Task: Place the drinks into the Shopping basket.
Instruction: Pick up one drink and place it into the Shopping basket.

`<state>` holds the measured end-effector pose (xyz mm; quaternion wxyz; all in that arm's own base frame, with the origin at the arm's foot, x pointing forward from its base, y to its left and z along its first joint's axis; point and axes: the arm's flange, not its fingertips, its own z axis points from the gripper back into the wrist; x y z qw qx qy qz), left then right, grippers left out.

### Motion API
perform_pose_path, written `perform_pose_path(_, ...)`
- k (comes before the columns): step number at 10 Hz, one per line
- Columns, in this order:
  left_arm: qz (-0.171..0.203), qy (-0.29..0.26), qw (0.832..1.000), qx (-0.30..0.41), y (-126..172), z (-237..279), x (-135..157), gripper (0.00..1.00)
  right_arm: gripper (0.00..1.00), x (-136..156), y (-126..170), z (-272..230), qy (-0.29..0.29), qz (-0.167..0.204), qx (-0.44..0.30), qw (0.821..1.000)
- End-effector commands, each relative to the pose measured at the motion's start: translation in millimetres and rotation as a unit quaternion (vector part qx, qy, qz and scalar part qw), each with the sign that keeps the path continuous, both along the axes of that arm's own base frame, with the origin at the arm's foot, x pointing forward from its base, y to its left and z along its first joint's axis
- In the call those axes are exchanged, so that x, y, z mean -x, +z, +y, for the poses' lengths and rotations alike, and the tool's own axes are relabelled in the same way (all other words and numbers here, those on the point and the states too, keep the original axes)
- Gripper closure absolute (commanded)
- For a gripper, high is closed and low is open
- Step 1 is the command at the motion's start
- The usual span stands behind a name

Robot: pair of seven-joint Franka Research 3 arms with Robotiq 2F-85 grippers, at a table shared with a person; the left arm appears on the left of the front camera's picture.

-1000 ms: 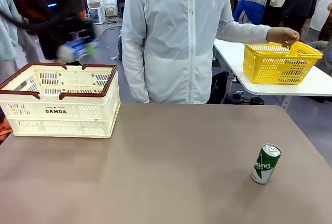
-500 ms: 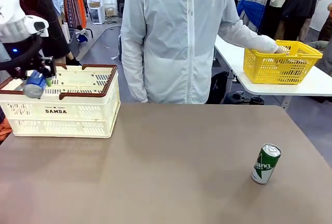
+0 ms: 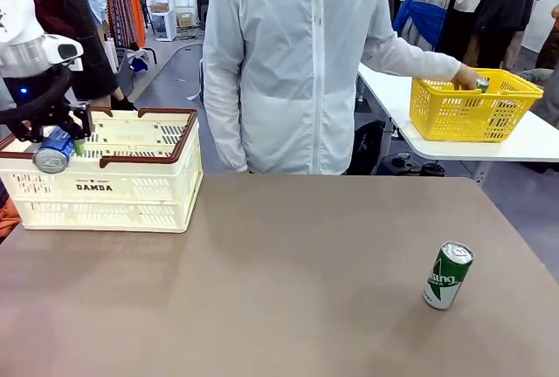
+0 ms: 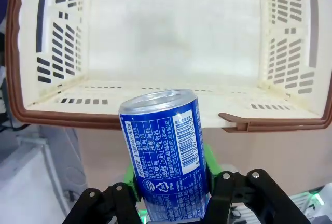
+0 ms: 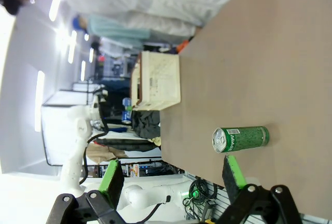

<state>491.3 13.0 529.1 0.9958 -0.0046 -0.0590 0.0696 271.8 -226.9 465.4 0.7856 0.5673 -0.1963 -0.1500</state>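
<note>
- Here, nearest the robot, a slim green metal can with white lettering and a silver top stands upright on the brown tabletop. It is toward the right side, and nothing touches it.
- The right gripper has its green-padded fingers spread wide with nothing between them. In its wrist view the green can lies beyond them on the table, apart from both pads.
- Farther back, at the table's left, sits the large cream-white slotted plastic shopping basket, with a dark brown rim and "DAMDA" on its side.
- The left gripper hangs at that basket's near left corner, its fingers pinching a slim blue metal can with a silver top around the lower body.
- The blue can is about level with the brown rim. In the left wrist view its top points toward the basket's opening, with barcode and small print facing the camera. Whether it is over the rim or just short of it, I cannot tell.
- Beyond the table stands a person in a pale zip jacket. One hand reaches into a yellow mesh basket on a white table behind.
</note>
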Motion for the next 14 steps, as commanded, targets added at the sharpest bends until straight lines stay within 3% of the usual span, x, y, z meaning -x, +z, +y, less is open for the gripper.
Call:
perform_pose_path(1, -0.005, -0.007, 1.000, 0.005, 12, 3, -2, 1.00, 0.00, -2, 3, 0, -0.001, -0.016, -0.006, 1.000)
perform_pose_path(2, 0.000, 0.000, 1.000, 0.000, 0, 0, 0, 1.00, 0.00, -2, 3, 0, -0.001, -0.016, -0.006, 1.000)
perform_pose_path(5, -0.078, -0.045, 0.996, -0.006, 24, -17, -49, 1.00, 0.00, -2, 3, 0, -0.001, -0.016, -0.006, 1.000)
perform_pose_path(7, -0.076, -0.041, 0.996, 0.006, 18, -26, -78, 1.00, 0.00, -2, 3, 0, -0.001, -0.016, -0.006, 1.000)
perform_pose_path(10, -0.053, -0.014, 0.998, -0.006, -18, -42, -98, 1.00, 0.00, -2, 3, 0, -0.001, -0.016, -0.006, 1.000)
perform_pose_path(12, -0.061, -0.024, 0.998, 0.011, -50, -48, -101, 1.00, 0.00, -2, 3, 0, -0.001, -0.016, -0.006, 1.000)
perform_pose_path(14, -0.086, -0.018, 0.996, -0.021, -74, -52, -105, 1.00, 0.00, -2, 3, 0, -0.001, -0.016, -0.006, 1.000)
